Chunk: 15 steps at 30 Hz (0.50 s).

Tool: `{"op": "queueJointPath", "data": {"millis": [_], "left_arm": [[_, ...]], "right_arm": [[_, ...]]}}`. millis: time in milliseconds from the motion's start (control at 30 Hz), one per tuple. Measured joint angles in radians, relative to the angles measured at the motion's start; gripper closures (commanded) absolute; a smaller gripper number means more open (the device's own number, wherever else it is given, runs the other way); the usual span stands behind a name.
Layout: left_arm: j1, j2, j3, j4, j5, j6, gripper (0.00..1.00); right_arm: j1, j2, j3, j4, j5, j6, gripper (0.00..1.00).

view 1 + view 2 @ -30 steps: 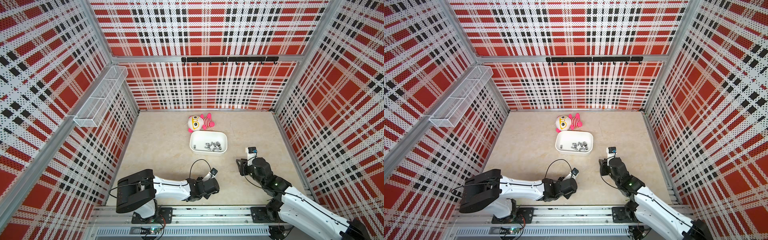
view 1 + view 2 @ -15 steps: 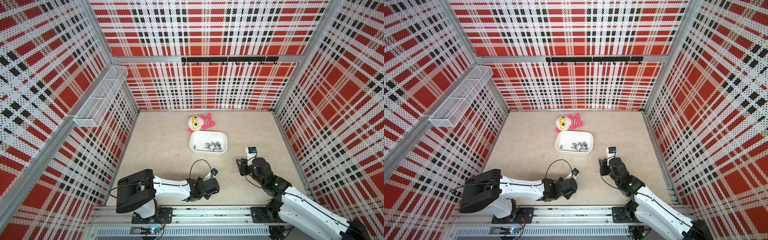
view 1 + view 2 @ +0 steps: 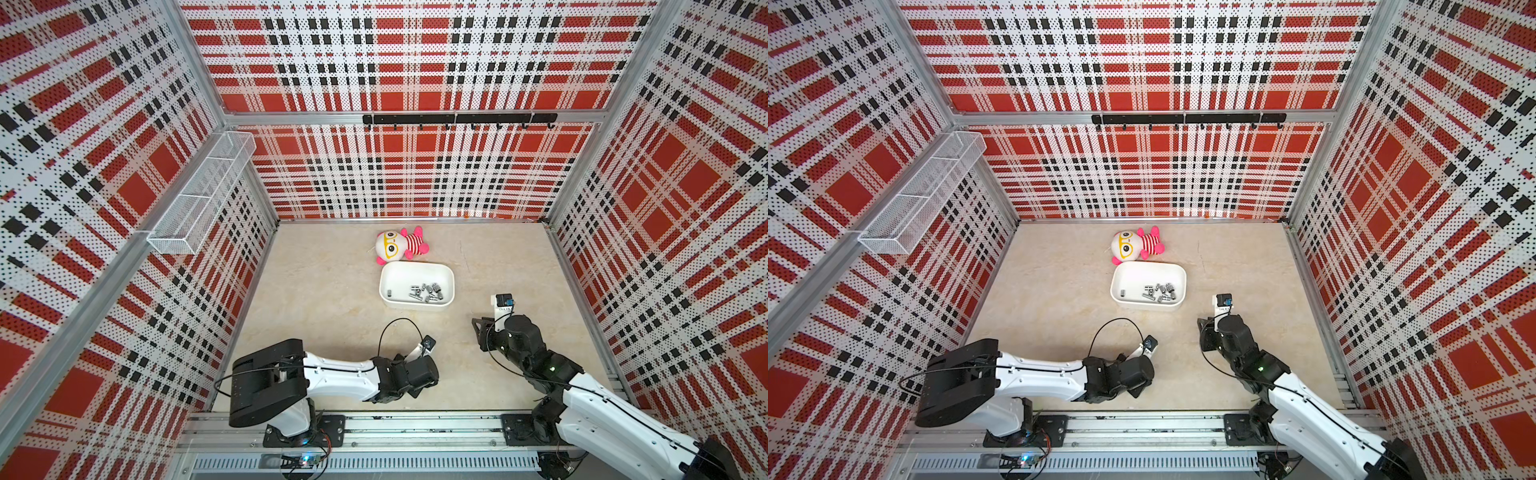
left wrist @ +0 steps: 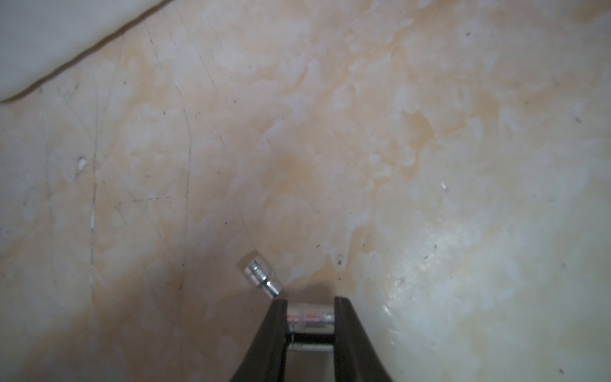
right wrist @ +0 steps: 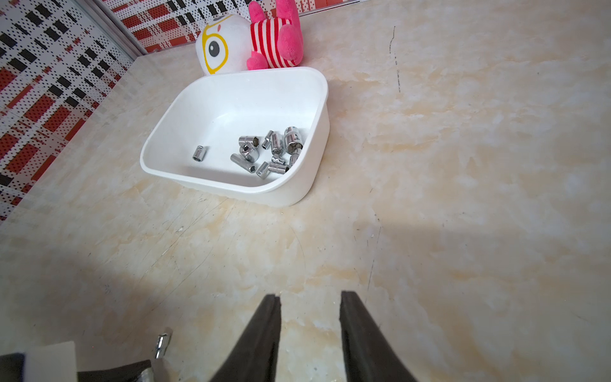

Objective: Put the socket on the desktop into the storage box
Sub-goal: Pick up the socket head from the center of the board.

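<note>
In the left wrist view my left gripper (image 4: 310, 302) is shut on a small chrome socket (image 4: 310, 315), held crosswise between the black fingers just above the beige desktop (image 4: 363, 148). A second socket (image 4: 263, 278) lies loose on the desktop beside the fingertips; the right wrist view shows it too (image 5: 163, 342). The white storage box (image 3: 409, 275) sits mid-desktop with several sockets (image 5: 271, 150) inside. In both top views the left gripper (image 3: 417, 388) is low at the front, its fingers hidden under the wrist. My right gripper (image 5: 310, 297) stands open and empty, short of the box.
A pink-and-white plush doll (image 3: 400, 245) lies against the box's far side. A white wire-mesh basket (image 3: 199, 199) hangs on the left wall, and a black hook rail (image 3: 457, 119) on the back wall. Aluminium rails (image 3: 1142, 428) edge the desktop's front.
My left gripper's jaws have closed in. Neither arm has visibly moved in the top views.
</note>
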Motion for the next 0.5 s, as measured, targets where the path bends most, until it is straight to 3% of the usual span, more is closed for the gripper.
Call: {"op": "queueJointPath", "data": {"millis": [300, 500], "left_arm": [[0.009, -0.182, 0.148, 0.019, -0.104, -0.002, 1.0], [0.169, -0.158, 0.269, 0.116, -0.074, -0.036, 1.0]], "right_arm": [[0.0, -0.001, 0.0, 0.0, 0.015, 0.0, 0.6], [0.0, -0.018, 0.0, 0.0, 0.038, 0.001, 0.6]]}}
